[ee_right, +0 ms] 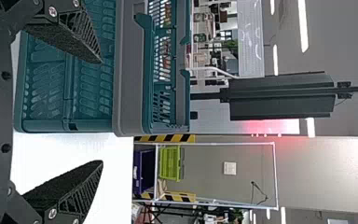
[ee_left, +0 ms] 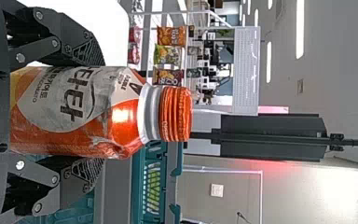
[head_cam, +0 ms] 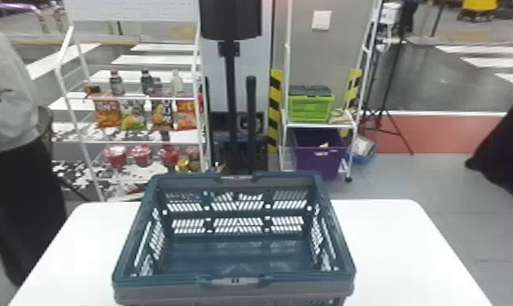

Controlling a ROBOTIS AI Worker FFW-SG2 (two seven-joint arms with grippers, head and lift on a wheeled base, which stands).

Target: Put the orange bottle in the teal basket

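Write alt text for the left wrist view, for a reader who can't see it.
The left pincer grips the upright orange bottle, one finger on each side, its orange cap on top. Beyond it, to the robot's right, is part of the teal basket, with snack bags farther off.

Bears large dark characters across the pale label [ee_left: 74,105] of the orange bottle [ee_left: 65,144], with smaller print near them and more on the bottle's shoulder. Carries tiny print along the cap [ee_left: 179,114], too small to read. Shows blurred lettering on the snack bags [head_cam: 162,113] and a small white marking on the purple bin [head_cam: 318,167], too unclear to read.
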